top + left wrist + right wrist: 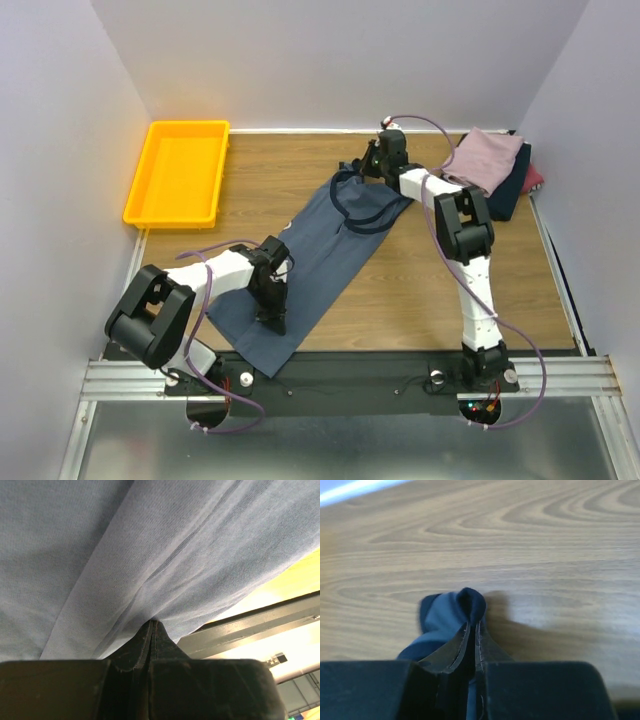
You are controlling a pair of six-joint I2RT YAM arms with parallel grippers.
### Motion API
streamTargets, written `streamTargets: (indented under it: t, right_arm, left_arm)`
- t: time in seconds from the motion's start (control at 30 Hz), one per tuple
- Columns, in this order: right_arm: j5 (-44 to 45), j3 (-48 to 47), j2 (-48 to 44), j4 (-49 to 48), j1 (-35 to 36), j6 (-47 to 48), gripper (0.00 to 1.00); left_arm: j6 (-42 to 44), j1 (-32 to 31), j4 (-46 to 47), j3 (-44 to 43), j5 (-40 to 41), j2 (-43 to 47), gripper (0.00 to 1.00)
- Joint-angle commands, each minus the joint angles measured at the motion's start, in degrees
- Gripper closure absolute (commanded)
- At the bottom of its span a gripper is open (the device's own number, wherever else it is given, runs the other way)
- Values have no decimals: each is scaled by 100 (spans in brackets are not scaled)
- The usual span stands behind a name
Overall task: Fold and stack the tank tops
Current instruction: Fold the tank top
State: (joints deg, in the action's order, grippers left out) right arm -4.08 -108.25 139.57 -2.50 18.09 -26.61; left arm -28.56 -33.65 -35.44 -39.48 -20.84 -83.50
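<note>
A slate-blue tank top (pixel 320 250) with darker trim lies stretched slantwise across the wooden table, from the near left to the far middle. My left gripper (pixel 272 318) is shut on its lower edge near the table's front; the cloth (pixel 150 555) fills the left wrist view above the closed fingertips (pixel 152 625). My right gripper (pixel 372 165) is shut on the top's dark-trimmed shoulder end (pixel 465 607), just above the wood. A mauve-pink top (pixel 488 158) lies on a navy one (pixel 510 190), with a maroon one (pixel 535 178) showing beside them, at the far right.
A yellow plastic tray (pixel 150 185) stands at the far left. White walls close in the table on the left, back and right. A metal rail (pixel 350 375) runs along the near edge by the arm bases.
</note>
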Motion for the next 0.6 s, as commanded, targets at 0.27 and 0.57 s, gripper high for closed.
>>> streamTargets:
  t: [0.27,0.57]
  right_arm:
    - [619,2457,-1889,-2280,221,-327,95]
    - [1084,3555,-2021,-2913,740,-433,92]
  left_arm:
    - [201,43,-103,-701,564,212,100]
    - [254,43,-59,-718,485,317,96]
